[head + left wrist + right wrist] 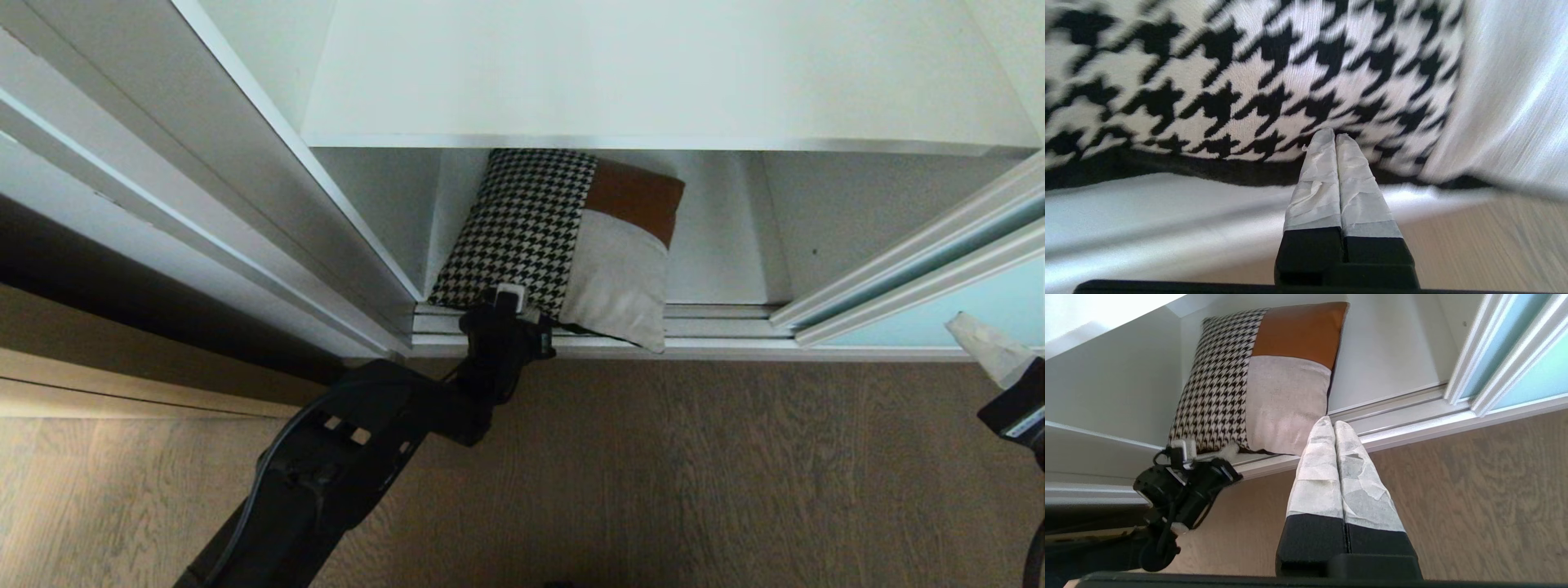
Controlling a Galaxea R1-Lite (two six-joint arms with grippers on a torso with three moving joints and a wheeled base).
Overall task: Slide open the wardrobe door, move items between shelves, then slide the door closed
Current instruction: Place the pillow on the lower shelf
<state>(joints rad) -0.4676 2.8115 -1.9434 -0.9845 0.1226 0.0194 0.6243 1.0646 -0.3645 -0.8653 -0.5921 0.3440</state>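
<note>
The left gripper [508, 300], fingers pressed together and holding nothing, has its tips against the lower houndstooth edge of the cushion [563, 245], at the front edge of the wardrobe's bottom board [718, 269]. The cushion leans upright there, its cream corner hanging over the door track [718, 322]; its top is in sight below the shelf [653, 73] above. To the right, the sliding wardrobe door [980, 302] stands pushed aside. The right gripper [1334, 426], also closed and empty, hangs over the wooden floor [694, 457], well apart from the cushion.
</note>
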